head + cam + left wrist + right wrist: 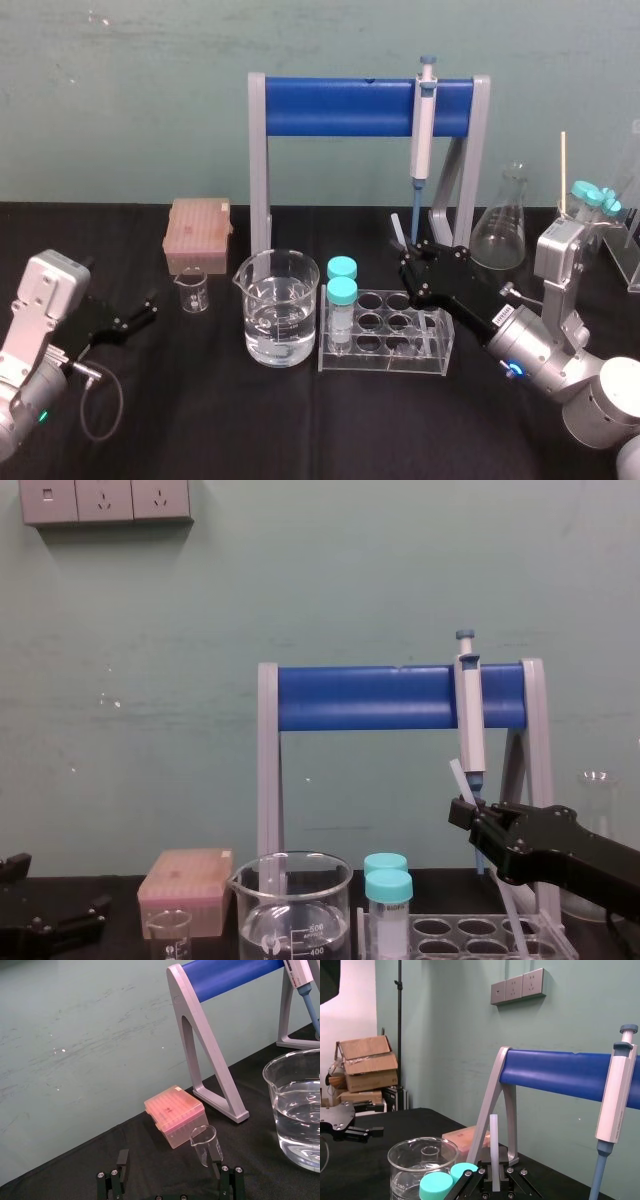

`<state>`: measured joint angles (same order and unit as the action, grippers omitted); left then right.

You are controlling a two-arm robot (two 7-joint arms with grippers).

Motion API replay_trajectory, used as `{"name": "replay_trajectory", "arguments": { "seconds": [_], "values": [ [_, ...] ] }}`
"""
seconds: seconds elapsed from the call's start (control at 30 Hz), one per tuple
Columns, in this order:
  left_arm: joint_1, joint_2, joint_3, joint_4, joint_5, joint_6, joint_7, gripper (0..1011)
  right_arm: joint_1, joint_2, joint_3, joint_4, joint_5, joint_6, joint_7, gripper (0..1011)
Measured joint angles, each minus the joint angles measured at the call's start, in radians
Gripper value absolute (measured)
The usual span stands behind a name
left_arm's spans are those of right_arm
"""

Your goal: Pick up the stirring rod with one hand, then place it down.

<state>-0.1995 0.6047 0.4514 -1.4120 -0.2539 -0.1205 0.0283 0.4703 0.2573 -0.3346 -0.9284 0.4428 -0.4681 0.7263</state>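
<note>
Nearest to the robot, the left gripper [140, 312] was parked low at the left of the black cloth table [200, 420], its flat fingers apart and holding nothing. A little farther stood a beaker [275, 305] of clear glass, round with a pouring lip and about half full of water. Beside it was a rack [385, 335] of clear hard plastic with round holes, and two tubes [342, 280] with teal caps stood in its left end. Just behind the rack, the right gripper [410, 262] had its black fingers closed on the rod [399, 232], a thin, straight, milky white stick with a smooth, glass-like surface. The rod was tilted, with its upper end above the fingers, and its lower end was in the rack. In my judgement the picking-up was done and the placing down was the step in hand. The next move would call for a slow opening of the fingers, because such a rod may slip or roll, and it should be left leaning in the rack. Farther left were a small beaker [192, 290] and a pink ribbed box [198, 232]. At the back stood a grey stand [340, 108] with a blue bar, a pipette [424, 130] hanging on it, and a conical glass flask [500, 235]
</note>
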Motion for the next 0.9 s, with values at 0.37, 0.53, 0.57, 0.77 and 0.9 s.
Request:
{"name": "replay_trajectory", "arguments": {
  "seconds": [0.37,0.53,0.57,0.77,0.9],
  "values": [
    [0.000,0.000,0.000,0.000,0.000,0.000,0.000,1000,0.000,-0.001,0.001,0.000,0.003,-0.001,0.003,241],
    [0.000,0.000,0.000,0.000,0.000,0.000,0.000,1000,0.000,-0.001,0.001,0.001,0.003,-0.001,0.004,381],
    [0.000,0.000,0.000,0.000,0.000,0.000,0.000,1000,0.000,-0.001,0.001,0.001,0.003,-0.001,0.004,413],
    [0.000,0.000,0.000,0.000,0.000,0.000,0.000,1000,0.000,-0.001,0.001,0.001,0.003,-0.002,0.004,618],
    [0.000,0.000,0.000,0.000,0.000,0.000,0.000,1000,0.000,-0.001,0.001,0.001,0.004,-0.002,0.005,741]
  ]
}}
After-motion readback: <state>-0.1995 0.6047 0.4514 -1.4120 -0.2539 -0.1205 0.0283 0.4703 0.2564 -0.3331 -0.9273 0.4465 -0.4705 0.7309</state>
